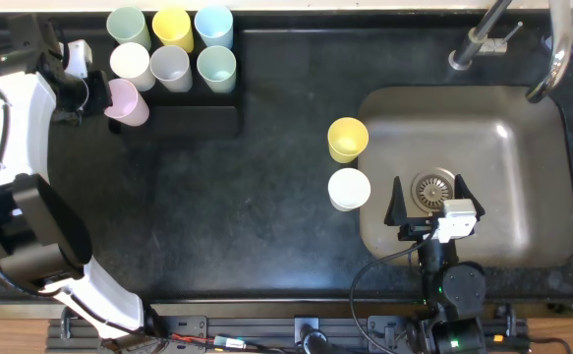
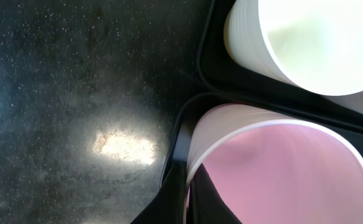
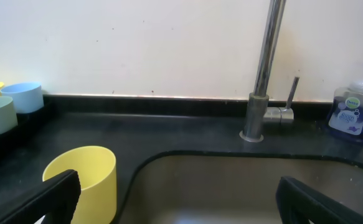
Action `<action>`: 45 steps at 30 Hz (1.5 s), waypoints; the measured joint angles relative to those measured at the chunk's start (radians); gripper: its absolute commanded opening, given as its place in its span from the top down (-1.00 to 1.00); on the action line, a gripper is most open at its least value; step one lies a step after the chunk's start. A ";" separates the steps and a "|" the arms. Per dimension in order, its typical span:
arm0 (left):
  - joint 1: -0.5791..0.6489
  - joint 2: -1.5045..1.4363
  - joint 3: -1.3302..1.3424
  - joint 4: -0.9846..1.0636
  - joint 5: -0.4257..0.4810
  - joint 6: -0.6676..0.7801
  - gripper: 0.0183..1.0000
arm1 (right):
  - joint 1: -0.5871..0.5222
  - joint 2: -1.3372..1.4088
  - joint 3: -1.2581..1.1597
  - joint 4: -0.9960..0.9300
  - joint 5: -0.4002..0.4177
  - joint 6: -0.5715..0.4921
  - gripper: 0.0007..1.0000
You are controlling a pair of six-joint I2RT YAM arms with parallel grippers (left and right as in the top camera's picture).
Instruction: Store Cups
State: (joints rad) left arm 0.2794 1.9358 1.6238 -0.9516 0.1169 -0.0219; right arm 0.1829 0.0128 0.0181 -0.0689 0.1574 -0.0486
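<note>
A black tray (image 1: pixel 202 120) at the back left holds several cups in green, yellow, blue and white. At its front-left corner is a pink cup (image 1: pixel 127 101), leaning a little, with my left gripper (image 1: pixel 94 93) shut on its wall. In the left wrist view one finger is inside the pink cup (image 2: pixel 281 168) and one outside, at the tray's edge (image 2: pixel 178 134), beside a white cup (image 2: pixel 306 37). A yellow cup (image 1: pixel 347 139) and a white cup (image 1: pixel 349 189) stand on the counter by the sink's left rim. My right gripper (image 1: pixel 429 194) hangs open over the sink, the yellow cup (image 3: pixel 81 180) beside it.
The steel sink (image 1: pixel 522 147) fills the right side, with a drain (image 1: pixel 432 189) under my right gripper. The faucet (image 3: pixel 262 74) and a blue soap bottle (image 3: pixel 352 112) stand behind it. Dark counter (image 1: pixel 237 226) stretches between tray and sink.
</note>
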 measured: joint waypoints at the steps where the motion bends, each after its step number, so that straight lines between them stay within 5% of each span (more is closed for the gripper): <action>1: 0.000 0.000 0.000 0.000 0.000 0.000 0.95 | 0.000 0.000 0.000 -0.001 0.000 0.000 -1.00; 9: -0.001 0.026 0.000 -0.002 0.000 0.000 0.92 | 0.000 0.000 0.000 0.000 0.000 0.000 -1.00; 16: -0.010 0.036 0.000 -0.002 0.002 0.003 0.67 | 0.000 0.000 0.000 0.000 0.000 0.000 -1.00; 24: -0.018 0.035 0.000 -0.001 -0.020 -0.005 -0.33 | 0.000 0.000 0.000 -0.001 0.000 0.000 -1.00; 33: -0.050 -0.082 0.000 0.001 -0.043 -0.016 -0.59 | 0.000 0.000 0.000 0.000 0.000 0.000 -1.00; 39: -0.187 -0.231 0.129 -0.136 -0.080 -0.088 -0.62 | 0.000 0.000 0.000 0.000 0.000 0.000 -1.00; 45: -0.523 -0.251 0.409 -0.327 -0.183 -0.263 -0.67 | 0.000 0.000 0.000 0.000 0.000 0.000 -1.00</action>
State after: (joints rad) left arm -0.2432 1.6852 2.0331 -1.2781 -0.0662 -0.2848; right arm 0.1829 0.0128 0.0181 -0.0692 0.1577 -0.0490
